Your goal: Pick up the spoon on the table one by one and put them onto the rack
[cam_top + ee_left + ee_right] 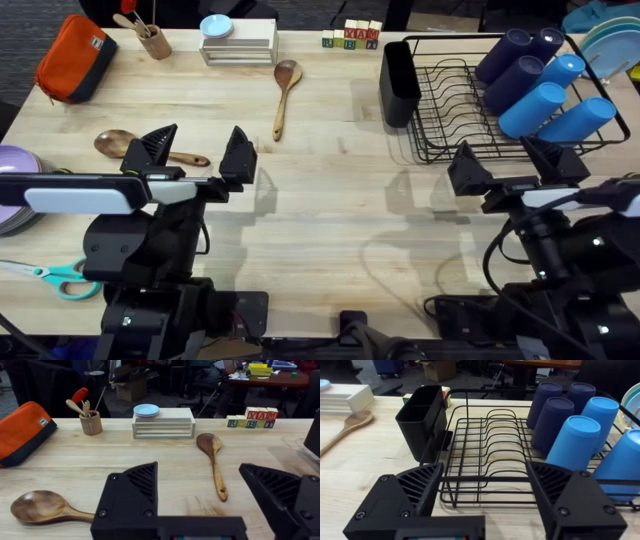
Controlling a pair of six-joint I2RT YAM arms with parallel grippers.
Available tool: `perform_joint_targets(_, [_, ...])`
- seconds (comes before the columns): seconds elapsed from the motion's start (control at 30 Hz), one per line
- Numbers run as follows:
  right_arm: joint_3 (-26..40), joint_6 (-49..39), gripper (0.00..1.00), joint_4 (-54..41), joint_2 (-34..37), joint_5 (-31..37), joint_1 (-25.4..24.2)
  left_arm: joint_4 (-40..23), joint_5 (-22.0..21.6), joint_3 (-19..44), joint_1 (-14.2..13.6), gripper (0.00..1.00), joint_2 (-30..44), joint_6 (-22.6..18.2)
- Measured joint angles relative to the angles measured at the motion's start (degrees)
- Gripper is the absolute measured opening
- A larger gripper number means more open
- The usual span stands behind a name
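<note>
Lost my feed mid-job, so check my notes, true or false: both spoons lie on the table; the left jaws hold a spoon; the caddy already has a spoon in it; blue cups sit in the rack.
1. Both spoons, the darker spoon and the lighter spoon, lie on the table. True.
2. The left gripper holds a spoon. False: its jaws are open and empty.
3. The caddy has a spoon in it. False: it looks empty.
4. Blue cups sit in the rack. True.

2 spoons [286, 95] [140, 148], 1 rack [450, 110], 6 blue cups [545, 85].
</note>
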State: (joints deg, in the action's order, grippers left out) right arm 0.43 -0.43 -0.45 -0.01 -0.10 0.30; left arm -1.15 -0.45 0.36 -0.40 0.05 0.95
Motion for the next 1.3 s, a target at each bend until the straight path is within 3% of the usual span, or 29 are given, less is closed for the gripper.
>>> perform_joint_targets(0.47, [0.1,0.0,0.992,-0.6,0.0,0.4,0.0,-0.1,0.0,0.0,0.0,0.995,0.0,0.0])
perform_joint_targets(0.63, [1.9,0.0,0.992,-4.3,0.0,0.7,0.0,-10.8,-0.2,3.5,0.0,0.993,0.1,2.8])
perform_joint_targets(0.77, [7.8,0.0,0.992,-15.5,1.3,0.9,0.0,-22.6,-0.7,11.4,0.0,0.993,1.3,3.8])
perform_joint_targets(0.93, [18.6,0.0,0.992,-23.4,7.7,0.9,0.0,-30.4,-1.1,23.2,0.0,0.993,8.4,4.2])
perform_joint_targets(1.0, [33.2,0.0,0.992,-30.0,19.8,0.6,0.0,-37.1,-1.1,37.7,0.0,0.993,23.5,4.3])
perform_joint_targets(1.3, [56.1,0.1,0.992,-42.0,40.6,-1.9,0.0,-47.4,-1.0,60.3,0.0,0.993,44.7,4.3])
